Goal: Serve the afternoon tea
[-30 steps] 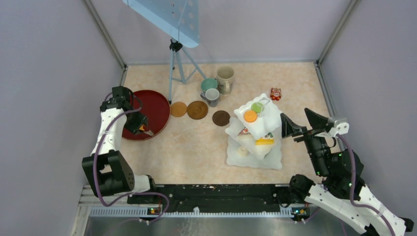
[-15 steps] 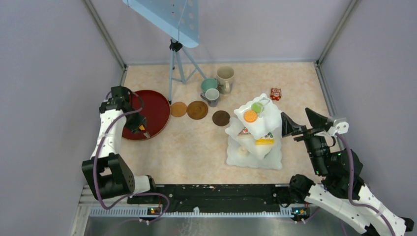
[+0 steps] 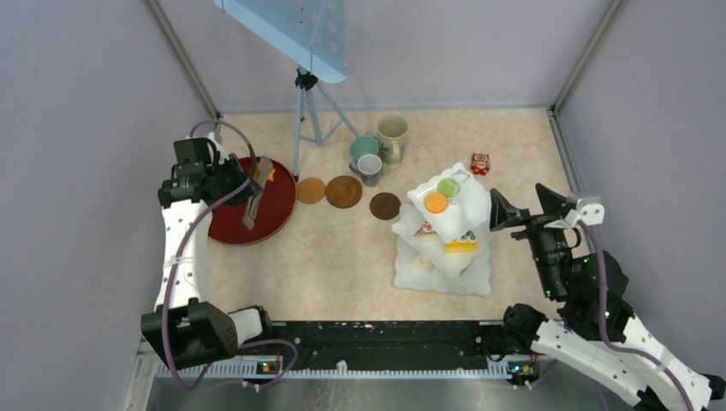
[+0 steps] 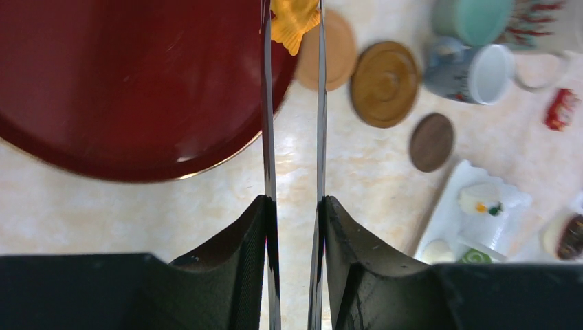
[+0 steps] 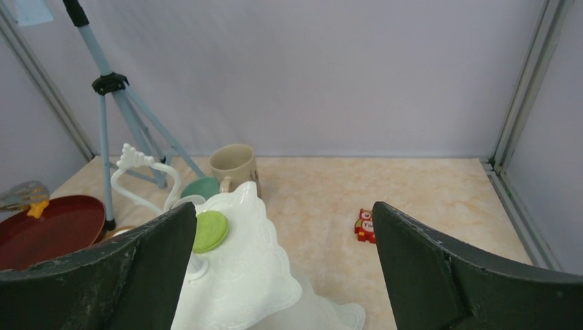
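Note:
My left gripper (image 4: 293,206) is shut on the long metal tongs (image 4: 265,124), holding them above the dark-red tray (image 3: 278,205). A yellow toy cake (image 4: 294,24) is pinched between the tong tips near the tray's far right rim. The white three-tier stand (image 3: 467,210) carries an orange cookie (image 3: 436,202) and a green cookie (image 5: 210,230) on top, with more cakes on the tiers below. My right gripper (image 3: 505,218) is open just right of the stand, with nothing between its fingers. Three brown coasters (image 3: 343,191) lie between tray and stand. Beige (image 3: 392,135), teal (image 3: 364,147) and grey (image 3: 370,167) mugs cluster behind them.
A tripod (image 3: 304,111) with a blue board stands at the back, just beyond the tray. A small red owl toy (image 3: 479,163) lies on the table behind the stand. Walls close in the table on three sides.
My left arm has risen and swung the tongs from the tray's near edge toward its far right rim, carrying the yellow cake. The right arm has barely moved.

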Controlling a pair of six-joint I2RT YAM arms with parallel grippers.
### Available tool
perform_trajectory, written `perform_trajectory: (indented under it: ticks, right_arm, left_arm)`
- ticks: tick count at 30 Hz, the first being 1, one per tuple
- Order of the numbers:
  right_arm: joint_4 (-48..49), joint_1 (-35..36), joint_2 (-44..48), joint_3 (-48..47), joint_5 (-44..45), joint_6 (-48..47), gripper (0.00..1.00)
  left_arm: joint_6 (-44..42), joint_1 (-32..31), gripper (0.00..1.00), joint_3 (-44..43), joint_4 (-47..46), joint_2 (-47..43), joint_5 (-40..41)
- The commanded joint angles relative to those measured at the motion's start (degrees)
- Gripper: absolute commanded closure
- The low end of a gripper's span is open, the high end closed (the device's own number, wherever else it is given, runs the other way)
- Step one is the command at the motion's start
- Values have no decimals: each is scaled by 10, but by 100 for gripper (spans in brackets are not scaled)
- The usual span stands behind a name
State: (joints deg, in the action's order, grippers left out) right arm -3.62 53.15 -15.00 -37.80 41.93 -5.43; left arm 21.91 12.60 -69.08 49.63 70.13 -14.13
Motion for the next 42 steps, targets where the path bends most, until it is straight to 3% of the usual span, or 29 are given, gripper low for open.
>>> perform_trajectory:
  ticks: [1,6,12,19,27,37,42]
  right_arm:
    - [15,8,-23,-51,12,-20,3]
    - [14,8,-48,-83,18,-35,1]
    - [22,9,-69,-113,32,-52,1]
    - [30,9,-87,-138,55,-58,2]
    - [71,9,-99,-141,82,-79,2]
    - [83,9,-113,-152,89,-88,2]
    - [79,9,-109,-154,94,-85,2]
  left_arm:
    - [-57,-6,78,-52,-52,-45,-134]
    - [-60,-51,77,-55,-97,-70,-252]
    - [-102,-192,77,-91,-104,-74,-266]
    - [-142,-233,76,-106,-130,-89,-374]
    - [-153,-309,76,-131,-146,-86,-444]
    - [-158,-407,76,-150,-156,-72,-476]
    - [-142,-482,77,-143,-194,-59,-422]
